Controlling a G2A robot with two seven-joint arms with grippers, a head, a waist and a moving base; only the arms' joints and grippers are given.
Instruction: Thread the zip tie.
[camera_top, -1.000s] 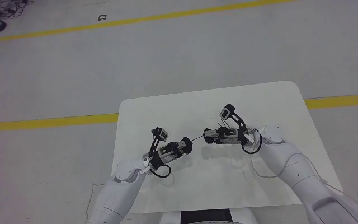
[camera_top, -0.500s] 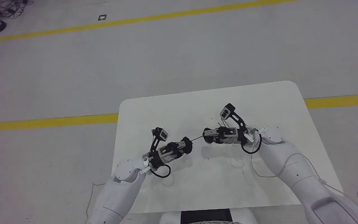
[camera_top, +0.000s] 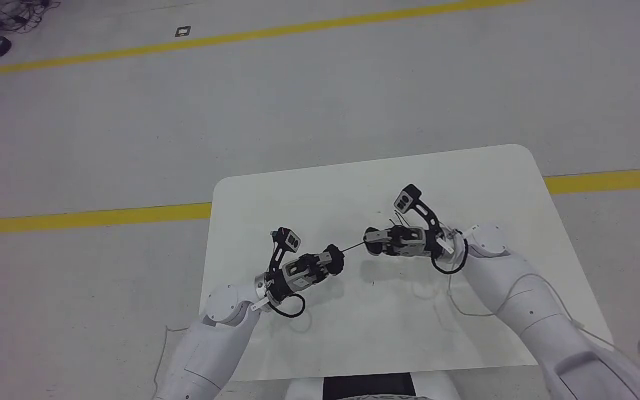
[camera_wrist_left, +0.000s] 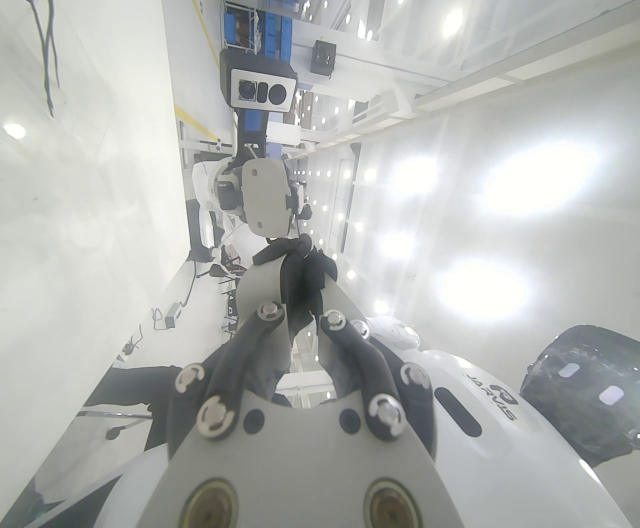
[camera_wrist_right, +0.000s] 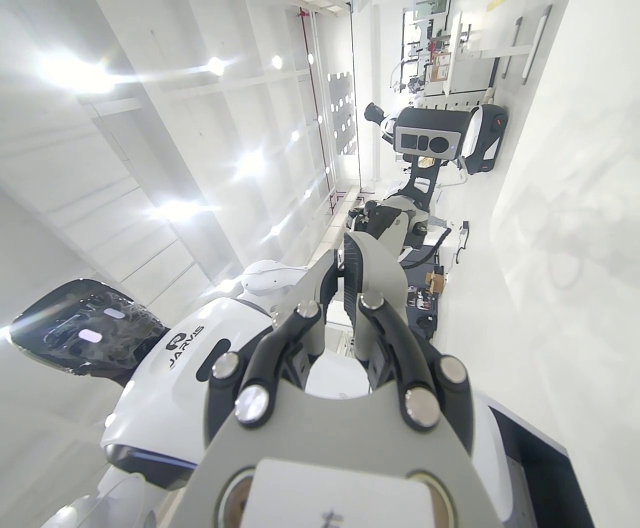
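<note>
Left tool (camera_top: 338, 257) and right tool (camera_top: 368, 243) clench the zip tie (camera_top: 353, 246) — ends hidden inside.

Glossy white arm shells (camera_top: 520, 295), grey-fingered pincers (camera_wrist_left: 300, 270) on black links (camera_wrist_left: 240, 345) with silver screws (camera_wrist_left: 270, 311), black wrist cables (camera_top: 290, 306).
</note>
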